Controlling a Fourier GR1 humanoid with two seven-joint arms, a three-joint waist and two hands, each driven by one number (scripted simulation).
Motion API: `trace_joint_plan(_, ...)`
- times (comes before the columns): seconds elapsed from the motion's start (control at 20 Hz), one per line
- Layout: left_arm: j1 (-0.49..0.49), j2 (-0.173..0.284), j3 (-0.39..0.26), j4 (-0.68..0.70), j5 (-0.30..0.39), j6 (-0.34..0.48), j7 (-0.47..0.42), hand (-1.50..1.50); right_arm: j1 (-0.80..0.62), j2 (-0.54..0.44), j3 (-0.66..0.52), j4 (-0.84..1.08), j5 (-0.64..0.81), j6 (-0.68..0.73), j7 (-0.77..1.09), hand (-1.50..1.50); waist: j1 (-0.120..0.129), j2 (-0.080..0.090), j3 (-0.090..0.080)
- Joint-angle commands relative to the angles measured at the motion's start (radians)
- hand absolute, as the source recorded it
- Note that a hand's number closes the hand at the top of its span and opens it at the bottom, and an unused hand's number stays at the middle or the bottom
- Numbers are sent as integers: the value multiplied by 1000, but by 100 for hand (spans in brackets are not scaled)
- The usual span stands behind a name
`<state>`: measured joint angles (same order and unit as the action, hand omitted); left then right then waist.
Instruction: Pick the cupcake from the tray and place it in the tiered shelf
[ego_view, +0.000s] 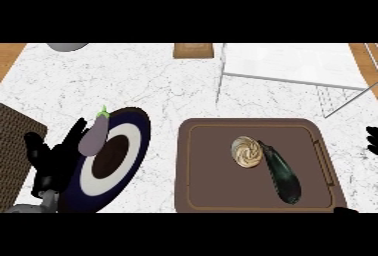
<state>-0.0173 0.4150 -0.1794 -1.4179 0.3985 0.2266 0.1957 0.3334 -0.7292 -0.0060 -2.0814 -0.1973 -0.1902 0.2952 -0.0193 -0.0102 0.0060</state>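
The cupcake (247, 151), with a cream swirled top, sits in the middle of the brown tray (207, 200). A dark green eggplant-shaped vegetable (283, 176) lies right beside it on the tray. The white tiered shelf (295, 65) stands at the back right. My left hand (50, 161) is open at the left, fingers up, next to a plate. My right hand (372, 139) shows only as open fingers at the right edge, apart from the tray. Neither hand holds anything.
A navy-rimmed plate (136, 125) with a dark centre lies left of the tray, and a purple eggplant (93, 136) rests on its left side. A woven mat (13, 150) lies at the far left. A grey bowl (66, 46) and a brown block (193, 50) stand at the back.
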Motion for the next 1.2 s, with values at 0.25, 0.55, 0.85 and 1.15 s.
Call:
trace_joint_plan(0.25,-20,-43,-22,83,-18,-37,4,0,-194,-129,97,-213,104,-48,575,-150,32,15,-10)
trace_joint_plan(0.55,-41,-46,-19,69,-32,-29,36,0,-411,-95,279,-167,324,-108,885,-150,47,15,-10)
trace_joint_plan(0.85,-59,-22,11,79,-13,-80,46,0,-616,32,412,23,383,-32,1008,-150,53,16,-9)
trace_joint_plan(1.15,-34,-47,3,58,-34,-62,39,0,-704,138,516,141,463,5,1060,-150,48,13,-8)
